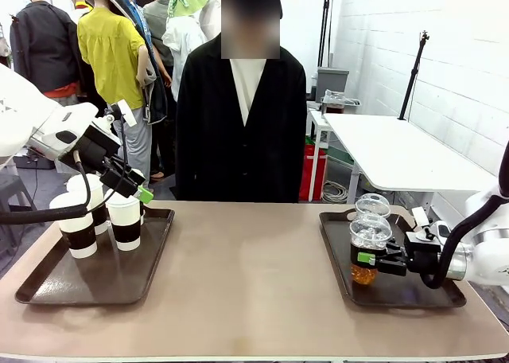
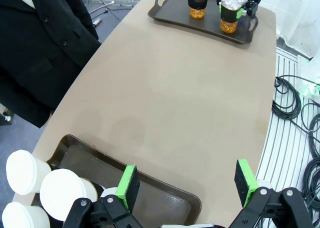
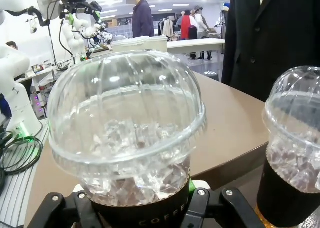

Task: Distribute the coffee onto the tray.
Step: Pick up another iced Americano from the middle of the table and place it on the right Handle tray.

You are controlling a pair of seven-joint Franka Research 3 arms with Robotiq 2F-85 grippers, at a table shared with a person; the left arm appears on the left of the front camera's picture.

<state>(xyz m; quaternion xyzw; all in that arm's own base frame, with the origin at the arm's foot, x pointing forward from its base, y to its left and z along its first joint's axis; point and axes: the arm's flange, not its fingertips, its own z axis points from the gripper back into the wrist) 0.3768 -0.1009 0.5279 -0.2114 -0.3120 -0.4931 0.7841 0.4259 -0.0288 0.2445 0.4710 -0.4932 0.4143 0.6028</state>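
A tan table (image 1: 246,283) with rounded corners carries two dark brown trays directly on its top. The left tray (image 1: 48,287) lies near the table's left end, the right tray (image 1: 413,295) near its right end, well apart, with bare tabletop between them.

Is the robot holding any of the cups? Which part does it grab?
Yes. The right gripper is shut on an iced cup, around its dark sleeve. The left gripper is open above the white cups, holding nothing.
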